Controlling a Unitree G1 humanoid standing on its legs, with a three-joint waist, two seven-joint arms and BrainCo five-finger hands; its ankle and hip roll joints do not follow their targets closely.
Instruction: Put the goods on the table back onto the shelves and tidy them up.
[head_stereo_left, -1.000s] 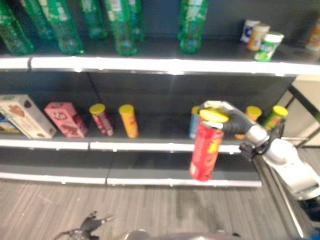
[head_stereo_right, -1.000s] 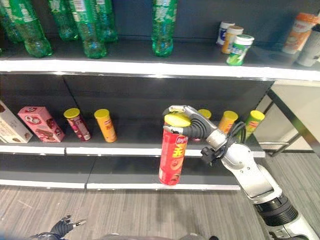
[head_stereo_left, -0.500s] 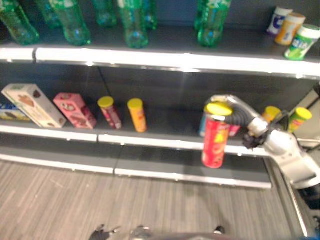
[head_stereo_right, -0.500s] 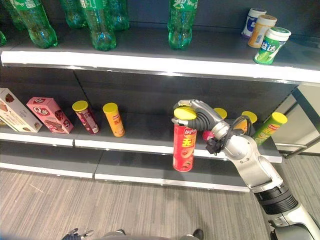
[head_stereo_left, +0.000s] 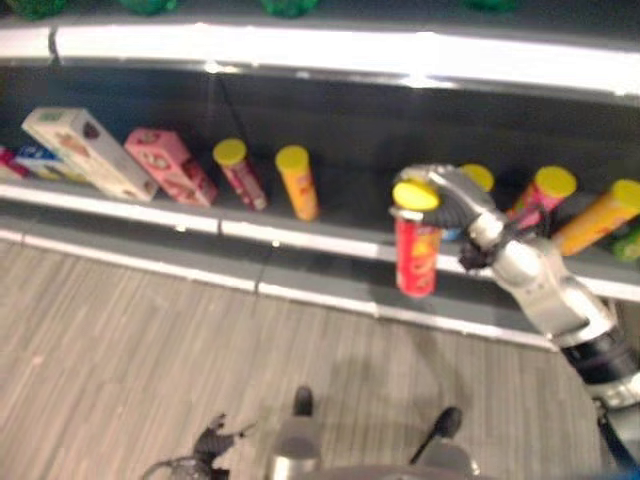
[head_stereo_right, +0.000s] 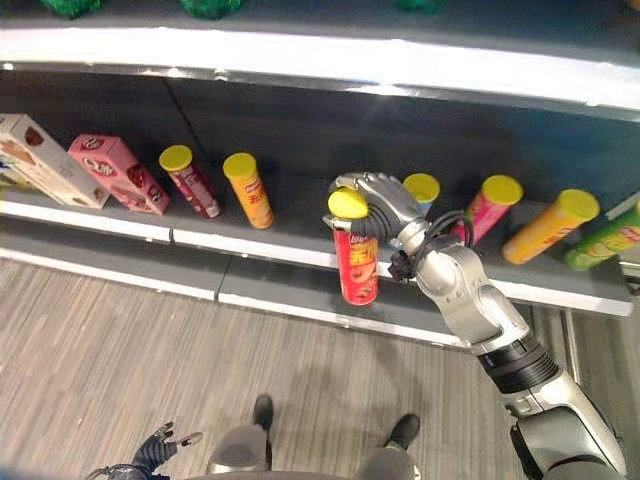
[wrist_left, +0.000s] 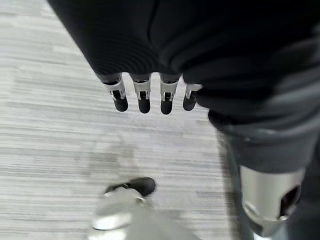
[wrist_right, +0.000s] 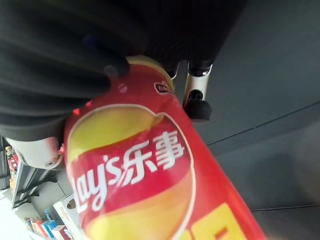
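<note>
My right hand (head_stereo_right: 380, 205) is shut on the top of a red chip can with a yellow lid (head_stereo_right: 356, 262), which hangs upright in front of the middle shelf's front edge (head_stereo_right: 300, 252). The same can (wrist_right: 150, 190) shows close up in the right wrist view, with fingers (wrist_right: 197, 102) curled past its upper end. The middle shelf carries a dark red can (head_stereo_right: 188, 180) and an orange can (head_stereo_right: 248, 190) to the left, and several tilted cans to the right, among them a pink one (head_stereo_right: 484, 207) and an orange one (head_stereo_right: 550, 225). My left hand (wrist_left: 145, 97) hangs low over the floor with straight fingers.
Two snack boxes, one cream (head_stereo_right: 40, 160) and one pink (head_stereo_right: 115, 172), lean at the shelf's left end. A lower shelf ledge (head_stereo_right: 280, 300) runs below the held can. The bright edge of the upper shelf (head_stereo_right: 320, 60) spans the top. Grey plank floor (head_stereo_right: 150, 370) lies in front.
The camera has tipped downward, so the bottle shelf has slid out at the top. The right hand has carried the red can closer to the middle shelf, beside the cans on the right.
</note>
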